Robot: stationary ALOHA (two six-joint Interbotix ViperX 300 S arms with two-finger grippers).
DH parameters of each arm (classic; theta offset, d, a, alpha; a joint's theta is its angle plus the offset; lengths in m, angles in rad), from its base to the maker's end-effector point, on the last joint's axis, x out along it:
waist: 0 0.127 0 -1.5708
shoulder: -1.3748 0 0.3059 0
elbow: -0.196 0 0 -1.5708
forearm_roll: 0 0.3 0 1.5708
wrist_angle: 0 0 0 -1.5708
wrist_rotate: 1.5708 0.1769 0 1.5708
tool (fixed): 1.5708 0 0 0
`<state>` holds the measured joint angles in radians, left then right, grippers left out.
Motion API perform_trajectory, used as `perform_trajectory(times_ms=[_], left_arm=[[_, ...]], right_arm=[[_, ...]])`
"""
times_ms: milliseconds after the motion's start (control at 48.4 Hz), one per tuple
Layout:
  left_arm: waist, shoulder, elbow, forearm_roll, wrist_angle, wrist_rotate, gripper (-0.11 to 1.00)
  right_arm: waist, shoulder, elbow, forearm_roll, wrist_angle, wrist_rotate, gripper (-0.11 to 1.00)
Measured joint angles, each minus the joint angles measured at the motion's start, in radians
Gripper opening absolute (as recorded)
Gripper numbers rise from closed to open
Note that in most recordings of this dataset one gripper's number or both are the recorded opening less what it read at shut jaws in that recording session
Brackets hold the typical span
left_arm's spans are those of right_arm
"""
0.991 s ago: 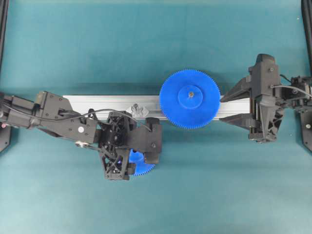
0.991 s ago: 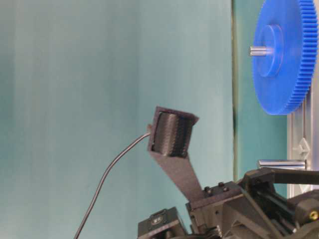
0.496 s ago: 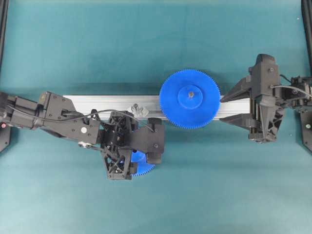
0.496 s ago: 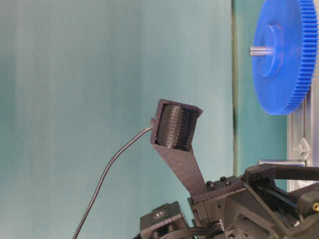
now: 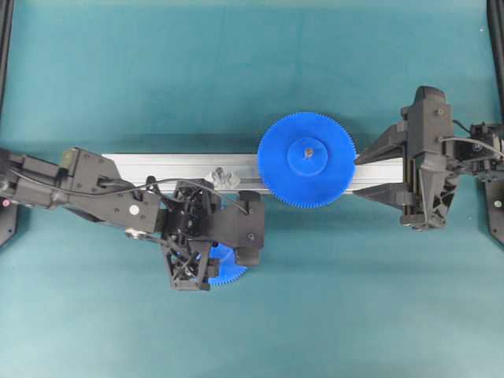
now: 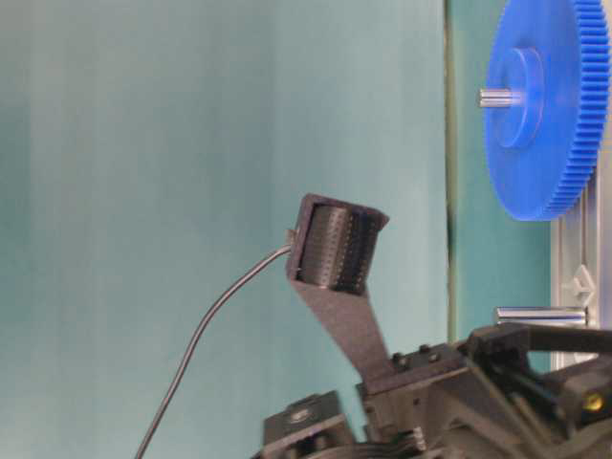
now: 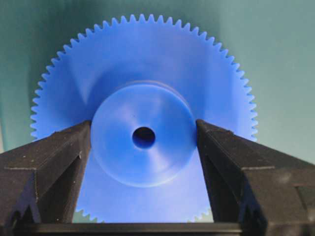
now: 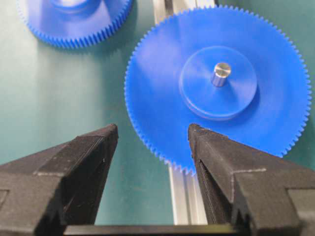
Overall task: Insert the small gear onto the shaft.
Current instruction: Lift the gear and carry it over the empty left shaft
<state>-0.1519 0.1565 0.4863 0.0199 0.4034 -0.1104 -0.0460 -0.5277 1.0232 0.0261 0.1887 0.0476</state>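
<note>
- You are looking at the left gripper (image 7: 143,147) reaching down over the small gear (image 7: 142,118), which is lying flat on the teal table (image 5: 252,79) just below the aluminium rail (image 5: 157,165) in the overhead view.
- In the left wrist view, its two black fingers (image 7: 54,157) are bracketing the gear's raised round hub, one on each side. They are sitting right at the hub's edges; you cannot tell from the pictures whether they are pressing on it or only flanking it.
- In the overhead view the small gear (image 5: 228,269) is showing only as a blue toothed arc under the left gripper (image 5: 213,264).
- The shaft (image 5: 223,178) is sitting on its silvery faceted mount on the rail, just above the left gripper and to the left of the larger gear (image 5: 307,160). In the table-level view the shaft (image 6: 540,316) is appearing as a bright metal pin.
- The larger gear (image 8: 216,86) is resting on the rail with its own pin (image 8: 221,73) through its hub.
- The right gripper (image 8: 152,135) is hovering at the right end of the rail with its jaws spread wide and nothing between them; in the overhead view the right gripper (image 5: 370,169) is straddling the rail.
</note>
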Motion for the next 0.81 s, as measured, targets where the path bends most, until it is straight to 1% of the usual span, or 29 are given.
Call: perform_trajectory(times_ms=[248, 454, 558, 702, 805], left_arm=[[0.0, -0.12, -0.006, 0.0, 0.017, 0.0, 0.72], [0.005, -0.279, -0.008, 0.0, 0.114, 0.002, 0.72], [0.041, -0.354, -0.008, -0.003, 0.149, 0.003, 0.71], [0.135, -0.436, -0.006, -0.002, 0.147, 0.017, 0.71], [0.175, -0.468, 0.012, 0.0, 0.137, 0.063, 0.72]], right_arm=[[0.0, 0.0, 0.015, 0.0, -0.011, 0.003, 0.69], [0.0, 0.0, 0.021, 0.0, -0.032, 0.003, 0.69], [0.0, 0.0, 0.026, 0.0, -0.044, 0.003, 0.69], [0.0, 0.0, 0.032, 0.002, -0.06, 0.003, 0.69], [0.0, 0.0, 0.035, 0.002, -0.067, 0.005, 0.69]])
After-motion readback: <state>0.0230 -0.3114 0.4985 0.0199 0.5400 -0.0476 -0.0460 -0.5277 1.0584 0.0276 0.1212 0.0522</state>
